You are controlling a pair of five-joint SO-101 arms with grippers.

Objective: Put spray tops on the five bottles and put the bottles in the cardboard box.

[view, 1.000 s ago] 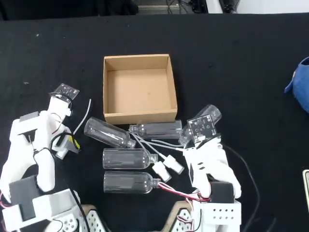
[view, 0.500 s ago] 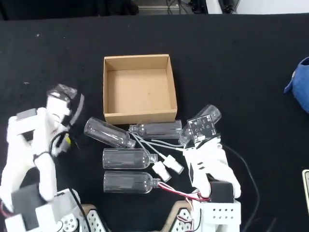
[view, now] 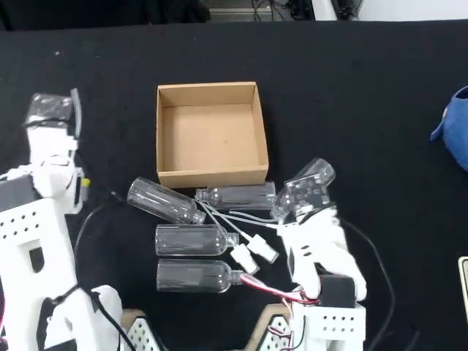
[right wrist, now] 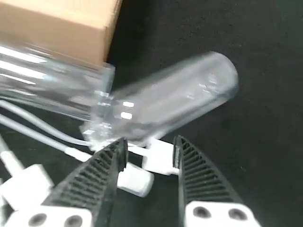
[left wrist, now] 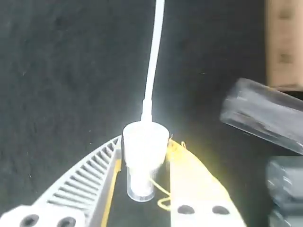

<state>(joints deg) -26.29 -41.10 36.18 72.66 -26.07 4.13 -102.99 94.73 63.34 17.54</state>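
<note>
L hand [left wrist: 144, 163], clamped on a spray top [left wrist: 144, 142], has swung up to 9 o'clock of the box [view: 212, 178], so one top's ready for capping; R hand [right wrist: 149, 151] gapes over a 2nd top [right wrist: 158, 161] at 5 o'clock, while bottles [view: 191, 239] lie uncapped on tabletop [view: 365, 110] at 6.

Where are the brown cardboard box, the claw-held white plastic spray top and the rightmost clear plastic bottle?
Brown cardboard box [view: 212, 178]: high view, front wall.
White plastic spray top [left wrist: 144, 142]: left wrist view, cap.
Rightmost clear plastic bottle [right wrist: 189, 92]: right wrist view, body.
</note>
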